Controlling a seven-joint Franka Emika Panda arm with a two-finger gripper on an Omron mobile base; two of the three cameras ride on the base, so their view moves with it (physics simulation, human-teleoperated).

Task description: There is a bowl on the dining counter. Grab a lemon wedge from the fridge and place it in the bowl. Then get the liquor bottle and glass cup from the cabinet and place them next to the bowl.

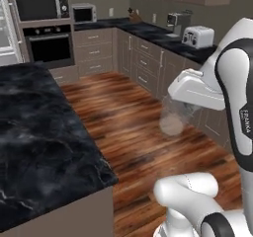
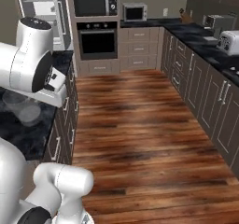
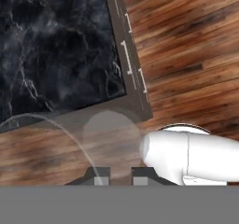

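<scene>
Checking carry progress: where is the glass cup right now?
The glass cup hangs in the shut tool over the wood floor in the left base view, right of the dining counter.

- arm [image 1: 232, 83]: glossy white rounded shells, dark grey/black bands at joints
- upright link has a black stripe with small vertical "FRANKA" lettering
- hand block [image 1: 195, 89]: white, wedge-shaped, flat-sided
- lower link [image 2: 63, 181]: white tube, rounded elbow, dark ring at end
- fingertips [image 3: 99, 176]: small, dark, pale square pads

toaster [image 1: 198, 36] on counter, microwave [image 1: 41, 4], wall oven [image 1: 48, 46], wood floor [image 2: 140, 125]
</scene>
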